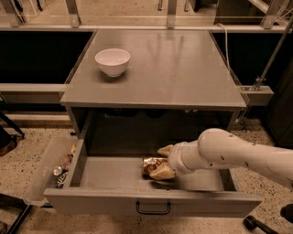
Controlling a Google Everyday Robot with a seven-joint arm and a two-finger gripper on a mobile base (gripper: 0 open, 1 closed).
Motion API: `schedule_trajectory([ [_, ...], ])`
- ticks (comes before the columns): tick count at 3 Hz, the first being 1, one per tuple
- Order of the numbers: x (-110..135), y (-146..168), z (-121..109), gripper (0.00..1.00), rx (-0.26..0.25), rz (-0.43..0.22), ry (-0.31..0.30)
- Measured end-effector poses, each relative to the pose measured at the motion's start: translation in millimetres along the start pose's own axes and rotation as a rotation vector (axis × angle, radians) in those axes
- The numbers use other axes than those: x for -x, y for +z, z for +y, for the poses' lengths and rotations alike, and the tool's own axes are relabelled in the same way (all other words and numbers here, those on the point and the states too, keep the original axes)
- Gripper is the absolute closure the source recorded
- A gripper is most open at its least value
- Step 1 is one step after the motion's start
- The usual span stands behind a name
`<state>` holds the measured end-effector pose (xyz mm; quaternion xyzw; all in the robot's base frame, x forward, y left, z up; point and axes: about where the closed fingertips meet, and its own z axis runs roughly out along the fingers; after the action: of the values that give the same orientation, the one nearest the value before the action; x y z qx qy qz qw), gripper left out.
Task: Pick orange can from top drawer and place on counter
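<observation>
Where the counter (174, 68) ends at its front edge, the top drawer (91, 203) stands pulled out below it, with its grey floor open to view. A small black wire handle (153, 210) sits at the middle of the drawer's front panel, below the counter's front edge.

The counter is a flat grey rectangle with a slight gloss. A white bowl (112, 61) stands upright on its rear left part, and a pale reflection runs across its middle.

The orange can (149, 164) lies inside the drawer, below the counter's front edge and slightly right of its centre line. It is not on the counter.

The white arm (238, 155) enters from the right, below the level of the counter. The gripper (157, 162) is down in the drawer at the can. Its fingers (165, 150) are spread: one lies on the far side of the can with a narrow gap, and the other lies across the can's near side. The grip is not closed.

- Left of the counter and lower: a clear plastic bin (41, 180) holding small items, too small to identify.
- Below the counter on both sides: a speckled stone floor (27, 146).
- At the counter's rear right corner: a thin cable (225, 41) running down along its right side.
- Behind the counter: metal posts (171, 11) and a pale floor.
- Right of the counter, at floor level: a black caster wheel (249, 222).
</observation>
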<state>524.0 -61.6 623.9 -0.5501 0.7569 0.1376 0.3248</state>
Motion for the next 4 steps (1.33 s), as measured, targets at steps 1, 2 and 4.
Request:
schedule_trajectory([
  [1,0.0,0.0,0.0,0.64,0.000,0.000,0.000],
  [2,0.0,0.0,0.0,0.88,0.000,0.000,0.000],
  [4,93.9,-69.3,-1.3,1.00,-0.069,0.070,-0.158],
])
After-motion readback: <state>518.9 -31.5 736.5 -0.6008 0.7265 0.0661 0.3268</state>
